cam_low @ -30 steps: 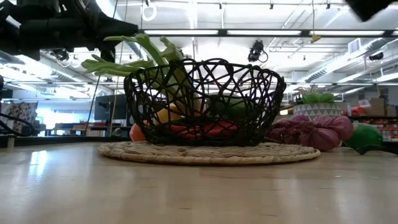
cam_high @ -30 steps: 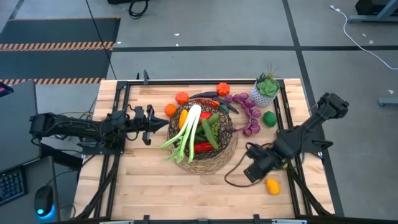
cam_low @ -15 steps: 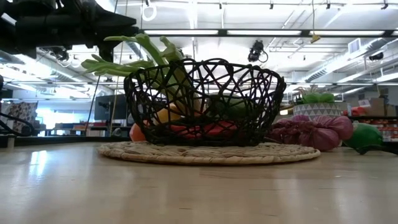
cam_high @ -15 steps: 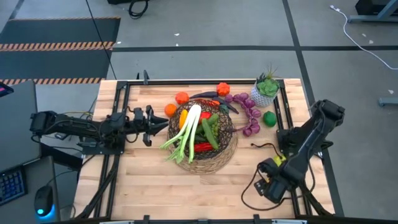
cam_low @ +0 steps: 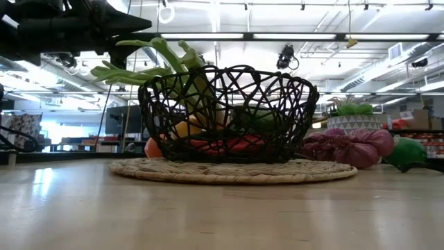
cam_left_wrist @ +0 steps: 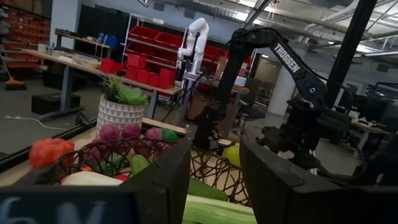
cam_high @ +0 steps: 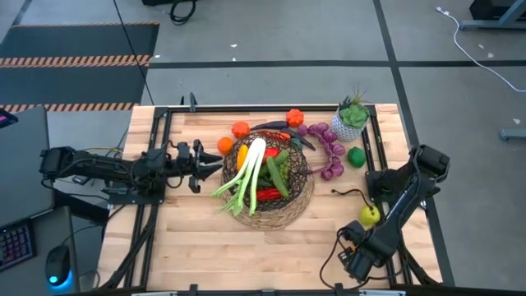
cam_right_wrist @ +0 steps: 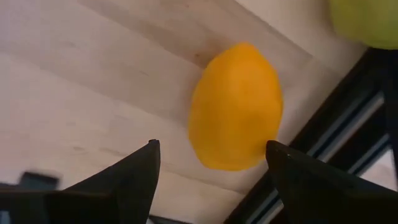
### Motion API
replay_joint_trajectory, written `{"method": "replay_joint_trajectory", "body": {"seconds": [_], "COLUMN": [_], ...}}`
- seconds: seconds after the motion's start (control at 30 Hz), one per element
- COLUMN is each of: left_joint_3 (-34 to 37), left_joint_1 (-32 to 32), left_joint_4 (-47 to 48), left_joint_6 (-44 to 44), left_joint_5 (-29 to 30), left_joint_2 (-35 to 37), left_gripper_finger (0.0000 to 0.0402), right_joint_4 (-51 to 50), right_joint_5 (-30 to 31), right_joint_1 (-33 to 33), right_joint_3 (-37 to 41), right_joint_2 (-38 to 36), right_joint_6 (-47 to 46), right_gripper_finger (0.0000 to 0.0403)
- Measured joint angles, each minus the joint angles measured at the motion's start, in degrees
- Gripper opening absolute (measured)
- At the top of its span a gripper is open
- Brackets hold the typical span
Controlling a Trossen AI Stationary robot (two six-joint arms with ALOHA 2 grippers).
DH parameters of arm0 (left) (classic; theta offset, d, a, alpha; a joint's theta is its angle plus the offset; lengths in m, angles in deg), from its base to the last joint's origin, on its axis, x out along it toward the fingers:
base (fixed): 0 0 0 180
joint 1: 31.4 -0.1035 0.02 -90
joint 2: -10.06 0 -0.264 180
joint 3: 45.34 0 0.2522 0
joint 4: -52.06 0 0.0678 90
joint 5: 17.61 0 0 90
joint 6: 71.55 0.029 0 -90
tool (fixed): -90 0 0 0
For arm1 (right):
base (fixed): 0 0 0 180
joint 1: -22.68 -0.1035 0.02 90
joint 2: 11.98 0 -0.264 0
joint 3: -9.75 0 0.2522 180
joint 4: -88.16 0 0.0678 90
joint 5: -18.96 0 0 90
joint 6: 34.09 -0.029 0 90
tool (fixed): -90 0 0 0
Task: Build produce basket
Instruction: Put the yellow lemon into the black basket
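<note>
The dark wire basket (cam_high: 307,191) (cam_low: 291,118) stands on its tan wicker base mid-table, holding a green leek (cam_high: 251,168), cucumbers and red peppers. My left gripper (cam_high: 210,164) (cam_left_wrist: 214,155) hovers open at the basket's left rim, touching nothing. My right gripper (cam_high: 357,256) (cam_right_wrist: 211,146) is open near the table's near-right corner, pointing down. Its fingers stand on either side of a yellow-orange fruit (cam_right_wrist: 236,106) that lies on the table and is hidden under the gripper in the high view. A yellow-green apple (cam_high: 369,215) lies beside the right arm.
Behind the basket lie oranges (cam_high: 239,129), an orange pepper (cam_high: 294,116), purple onions (cam_high: 329,150), a green fruit (cam_high: 356,156) and a potted plant (cam_high: 349,122). A black cable (cam_high: 345,194) runs across the boards by the right arm. Bare wood lies along the near edge.
My right gripper has moved from beside the basket toward the near-right corner and now covers the yellow-orange fruit in the high view. The apple, earlier hidden beneath that arm, now shows.
</note>
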State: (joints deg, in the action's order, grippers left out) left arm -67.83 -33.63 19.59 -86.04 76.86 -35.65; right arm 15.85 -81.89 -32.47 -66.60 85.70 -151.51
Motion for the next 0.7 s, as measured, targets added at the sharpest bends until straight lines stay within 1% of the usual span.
{"method": "replay_joint_trajectory", "body": {"seconds": [0.1, 0.3, 0.4, 0.57, 0.7], "left_joint_3": [0.0, 0.0, 0.0, 0.0, 0.0], "left_joint_1": [0.5, 1.8, 1.9, 1.8, 1.8], "left_joint_4": [1.3, 1.2, 1.2, 1.2, 1.3], "left_joint_6": [-0.2, -0.3, -0.6, -1.7, -1.8], "left_joint_5": [-0.2, -0.2, -0.2, -0.2, -0.2], "left_joint_2": [0.0, 0.0, 0.0, 0.0, 0.0], "left_gripper_finger": [0.0153, 0.0155, 0.0156, 0.0156, 0.0152], "right_joint_4": [-1.5, -3.7, -3.0, 0.3, 1.3], "right_joint_5": [0.3, 1.5, 2.7, 1.8, 1.8], "right_joint_1": [-0.2, -0.5, -0.7, -1.0, -1.0], "right_joint_3": [0.0, 0.3, 1.5, 4.4, 4.6], "right_joint_2": [0.5, 0.8, 0.8, 0.8, 0.8], "right_joint_6": [0.1, 0.4, 0.3, -0.2, -0.7], "right_gripper_finger": [0.0295, 0.0295, 0.0295, 0.0285, 0.0271]}}
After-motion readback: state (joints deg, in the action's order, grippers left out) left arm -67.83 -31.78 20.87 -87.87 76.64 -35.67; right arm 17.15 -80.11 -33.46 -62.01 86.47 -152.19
